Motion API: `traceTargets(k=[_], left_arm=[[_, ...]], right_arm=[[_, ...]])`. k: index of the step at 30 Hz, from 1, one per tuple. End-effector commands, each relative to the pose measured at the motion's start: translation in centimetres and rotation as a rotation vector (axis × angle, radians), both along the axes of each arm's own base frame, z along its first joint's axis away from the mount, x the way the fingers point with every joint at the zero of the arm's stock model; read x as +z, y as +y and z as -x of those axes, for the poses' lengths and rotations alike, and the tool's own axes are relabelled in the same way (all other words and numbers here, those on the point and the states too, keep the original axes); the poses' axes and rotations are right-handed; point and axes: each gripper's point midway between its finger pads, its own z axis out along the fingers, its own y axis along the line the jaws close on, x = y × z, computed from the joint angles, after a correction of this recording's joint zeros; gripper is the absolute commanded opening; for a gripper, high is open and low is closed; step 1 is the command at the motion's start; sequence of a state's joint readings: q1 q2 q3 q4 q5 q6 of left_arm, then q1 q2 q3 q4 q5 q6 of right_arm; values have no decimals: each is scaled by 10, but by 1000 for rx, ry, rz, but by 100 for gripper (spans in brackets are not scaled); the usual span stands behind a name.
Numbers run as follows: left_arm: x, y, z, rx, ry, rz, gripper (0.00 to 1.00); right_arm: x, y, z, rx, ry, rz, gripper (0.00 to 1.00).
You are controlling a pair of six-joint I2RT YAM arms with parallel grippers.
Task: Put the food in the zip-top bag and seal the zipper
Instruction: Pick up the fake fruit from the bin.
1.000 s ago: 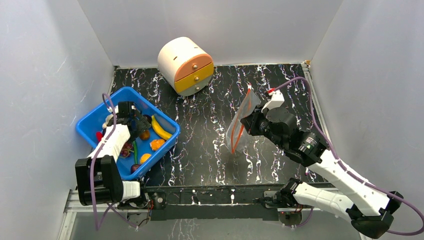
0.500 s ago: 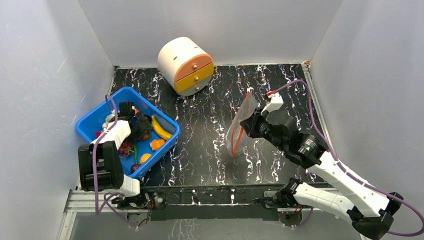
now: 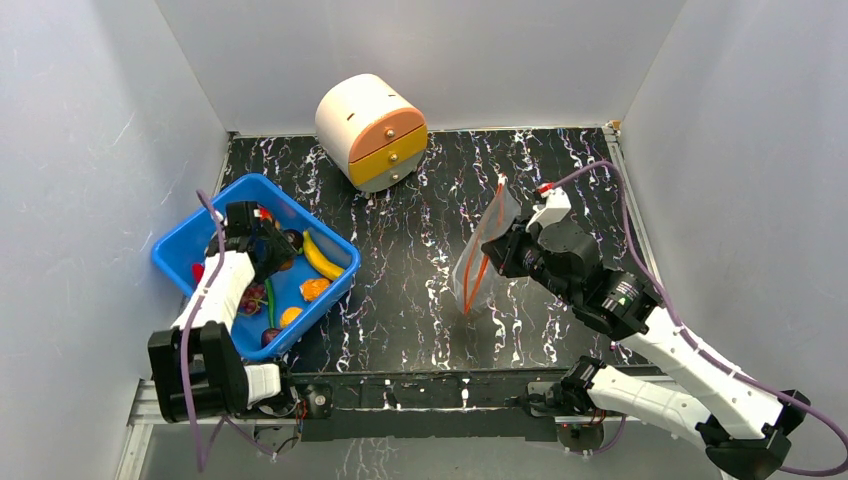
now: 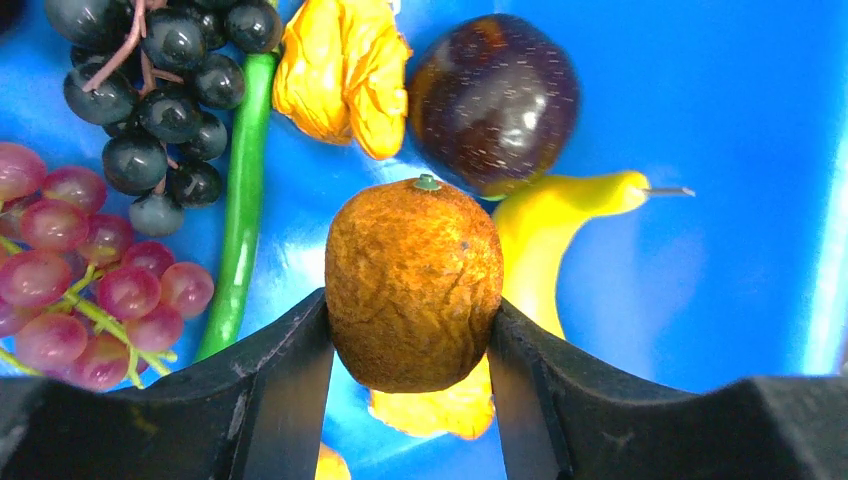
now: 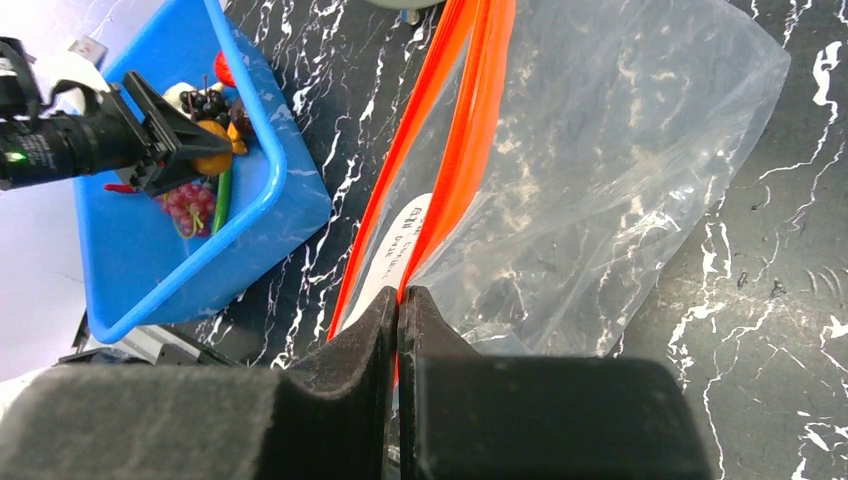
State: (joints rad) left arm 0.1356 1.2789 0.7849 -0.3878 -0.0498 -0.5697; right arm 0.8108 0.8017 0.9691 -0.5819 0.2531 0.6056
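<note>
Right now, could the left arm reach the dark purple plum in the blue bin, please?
Probably not: its tool grips the rough orange round fruit, which blocks the way to the dark purple plum.

We see the right pincer [image 5: 400, 310] clamped on the zipper [image 5: 470, 120] at six o'clock, the zip-top bag [image 5: 620, 170] fanning toward one o'clock over the worktop [image 5: 780, 260], the blue bin [image 5: 250, 170] at ten o'clock.

Bright, even overhead light is filling all 3 views. Glare is streaking the bag [image 5: 620, 170] and bin [image 4: 720, 300]; soft shadows are falling on the table [image 3: 420, 290].
</note>
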Motion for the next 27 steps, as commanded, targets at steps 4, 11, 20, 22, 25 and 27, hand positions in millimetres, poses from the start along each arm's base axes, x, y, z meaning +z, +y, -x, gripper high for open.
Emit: traceTargets(k=[4,11,20,22,25,27], left_arm=[[82,-19,-2,-120,-202,42,33],[139,-66,1,-322,-367,200,33],[204,-158,12,-658,-533,560,30],[218,-179,18,-728,-584,615,30],[236,-210,29,-847,-664,684,30],[240,-227,37,-912,-677,741,31]], right_arm=[[4,16,6,67,27,-39,0],[2,36,7,136,65,-66,0],[-3,69,-6,195,100,-85,0],[-2,75,-10,205,102,-89,0],[-2,85,-16,214,100,-105,0],[-4,90,-19,210,108,-117,0]])
